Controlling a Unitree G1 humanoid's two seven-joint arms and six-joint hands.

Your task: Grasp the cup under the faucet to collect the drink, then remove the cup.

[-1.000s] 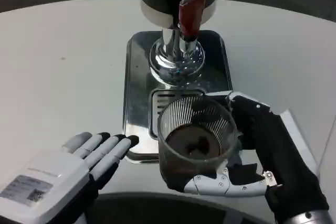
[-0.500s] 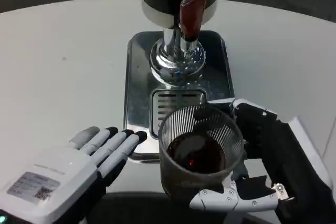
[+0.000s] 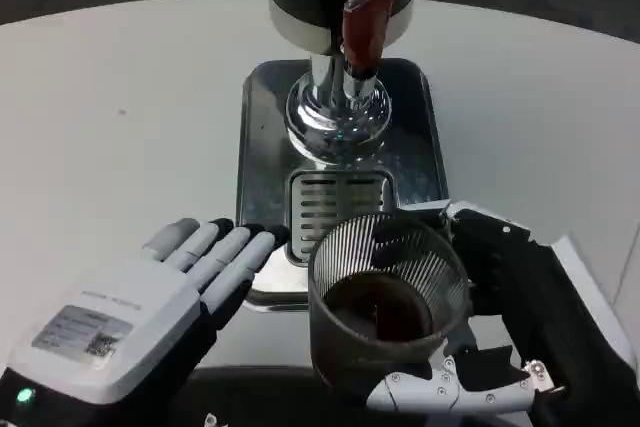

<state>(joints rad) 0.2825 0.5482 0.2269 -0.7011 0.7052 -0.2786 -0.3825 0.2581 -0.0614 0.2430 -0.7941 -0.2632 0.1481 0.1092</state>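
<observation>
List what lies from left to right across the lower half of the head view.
left hand → cup with dark drink → right hand

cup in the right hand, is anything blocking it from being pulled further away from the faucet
Nothing visible does. The right hand holds the cup clear of the faucet; the left hand lies beside it, apart.

One cup (image 3: 388, 312) at five o'clock, one dispenser (image 3: 340, 7) at twelve, one steel tray (image 3: 262, 162), two hands: left hand (image 3: 150, 322), right hand (image 3: 500, 327).
</observation>
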